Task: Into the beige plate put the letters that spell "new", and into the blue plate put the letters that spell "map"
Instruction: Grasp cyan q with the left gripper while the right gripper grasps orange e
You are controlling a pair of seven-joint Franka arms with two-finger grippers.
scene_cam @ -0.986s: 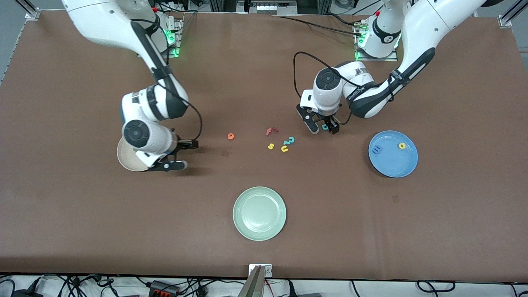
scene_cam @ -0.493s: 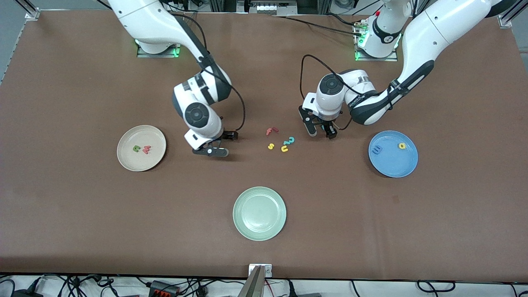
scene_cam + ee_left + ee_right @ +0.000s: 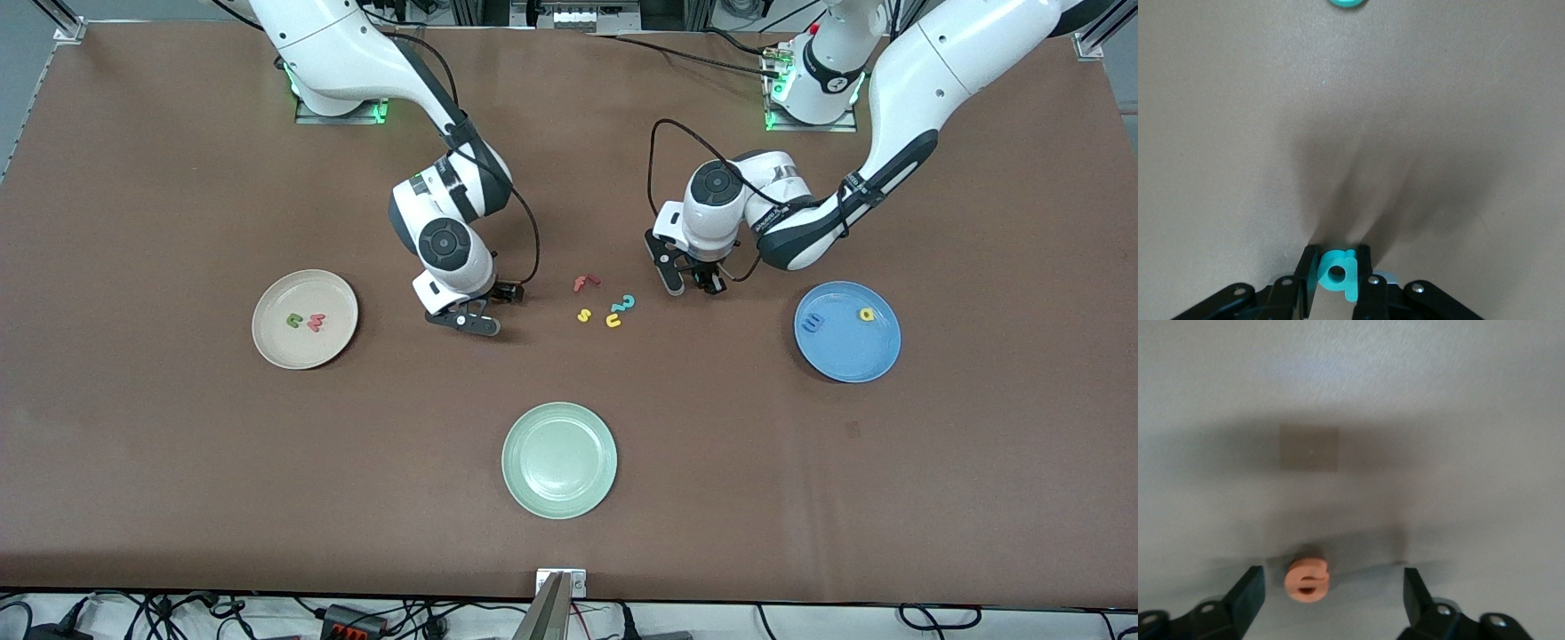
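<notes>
Front view: a brown surface (image 3: 178,462) is carrying three round plates. The beige plate (image 3: 305,319) is sitting toward the right arm's end, holding the green n (image 3: 292,320) and the salmon-red w (image 3: 316,322) side by side. The blue plate (image 3: 847,332) is sitting toward the left arm's end, holding the blue m (image 3: 812,324) and the yellow a (image 3: 867,314), well apart from each other. A pale green plate (image 3: 559,460) is lying nearest the camera, between the other two. Near the middle, a red f (image 3: 584,283), a teal 2-shaped piece (image 3: 625,304), a yellow s (image 3: 584,315) and a yellow u (image 3: 613,320) are clustered together. The right claw (image 3: 480,309) is reaching low over the surface between the beige plate and that cluster. The left claw (image 3: 693,281) is reaching low beside the cluster, on the side toward the blue plate.

Left wrist view: the left claw (image 3: 1337,279) is pinching the teal p (image 3: 1337,273) between its two black fingers (image 3: 1307,277), right at the surface. The teal 2-shaped piece (image 3: 1346,3) is showing partly at the frame's edge.

Right wrist view: the right claw (image 3: 1333,593) is standing spread wide, with the orange e (image 3: 1307,579) lying on the surface between its fingers (image 3: 1248,593), closer to one of them and touching neither.
</notes>
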